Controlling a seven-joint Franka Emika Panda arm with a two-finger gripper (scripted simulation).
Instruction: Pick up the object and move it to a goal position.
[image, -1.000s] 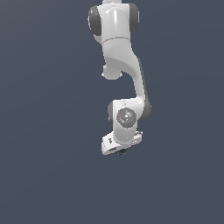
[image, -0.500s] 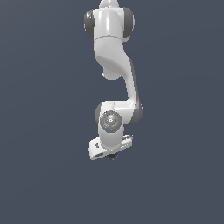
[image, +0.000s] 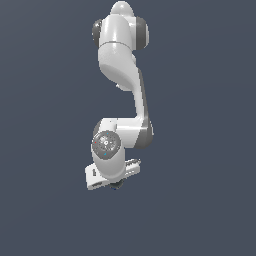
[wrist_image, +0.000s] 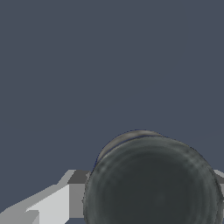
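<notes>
The white arm hangs down in the exterior view, its white gripper (image: 117, 186) at the low end. A small dark round object (image: 117, 185) peeks out just beneath the hand. In the wrist view the dark round object (wrist_image: 153, 183) fills the space between the grey-white fingers (wrist_image: 65, 197), which sit close against its sides. The gripper is shut on it. The fingertips themselves are hidden behind the hand in the exterior view.
Only a plain dark blue-grey background surrounds the arm in both views. No table, edge or other thing shows.
The arm's lower part and the gripper with the dark object have moved toward the exterior view's left. The grip is unchanged.
</notes>
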